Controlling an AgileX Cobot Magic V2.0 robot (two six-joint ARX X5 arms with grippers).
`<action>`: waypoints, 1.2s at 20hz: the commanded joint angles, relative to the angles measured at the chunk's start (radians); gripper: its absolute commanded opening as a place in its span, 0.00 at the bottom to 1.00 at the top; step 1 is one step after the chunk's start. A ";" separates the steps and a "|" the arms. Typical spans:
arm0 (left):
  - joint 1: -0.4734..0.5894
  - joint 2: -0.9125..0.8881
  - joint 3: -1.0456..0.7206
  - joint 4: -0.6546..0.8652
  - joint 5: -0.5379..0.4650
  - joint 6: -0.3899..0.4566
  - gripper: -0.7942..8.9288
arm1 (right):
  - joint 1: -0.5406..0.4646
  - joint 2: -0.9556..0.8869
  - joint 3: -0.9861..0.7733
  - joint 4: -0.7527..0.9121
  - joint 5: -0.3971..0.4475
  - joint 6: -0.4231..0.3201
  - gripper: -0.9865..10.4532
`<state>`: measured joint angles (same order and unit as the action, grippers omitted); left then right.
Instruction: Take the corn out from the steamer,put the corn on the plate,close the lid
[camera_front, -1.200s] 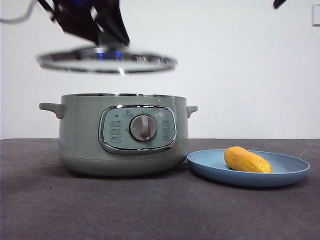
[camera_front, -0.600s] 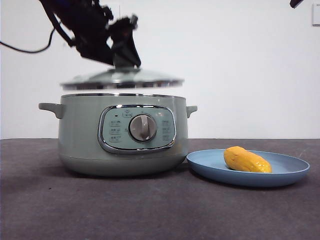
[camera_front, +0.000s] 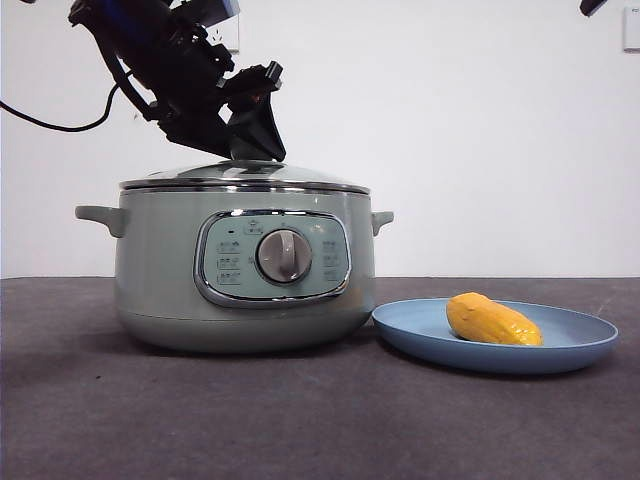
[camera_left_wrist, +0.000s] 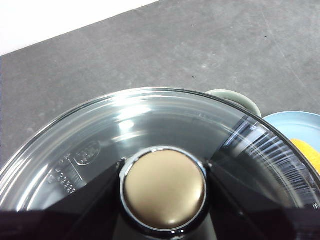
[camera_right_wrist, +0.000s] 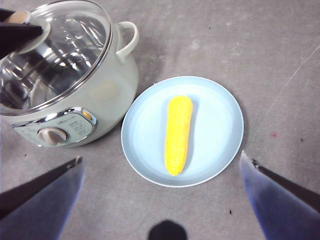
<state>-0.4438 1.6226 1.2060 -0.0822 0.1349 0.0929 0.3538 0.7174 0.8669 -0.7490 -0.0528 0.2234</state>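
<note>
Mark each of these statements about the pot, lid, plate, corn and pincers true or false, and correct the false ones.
1. The yellow-orange corn cob lies in the pale sage-green steamer pot. False: it lies on the round light-blue plate.
2. The domed glass lid sits on the pot's rim. True.
3. The left pincer is shut on the lid's knob. True.
4. The right pincer grips the plate. False: it hangs open above it.
5. The plate stands beside the pot. True.
</note>
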 joint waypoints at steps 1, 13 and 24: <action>0.001 0.004 0.010 -0.006 0.002 0.011 0.07 | 0.003 -0.001 -0.003 0.006 -0.002 -0.008 0.61; 0.001 0.070 0.011 -0.063 0.002 0.006 0.47 | 0.010 -0.002 -0.003 0.006 -0.001 -0.013 0.61; 0.001 -0.029 0.016 -0.132 0.000 0.006 0.54 | 0.010 -0.001 -0.003 0.006 -0.001 -0.023 0.61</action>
<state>-0.4438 1.6005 1.2343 -0.2241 0.1345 0.1040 0.3607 0.7174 0.8669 -0.7486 -0.0528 0.2092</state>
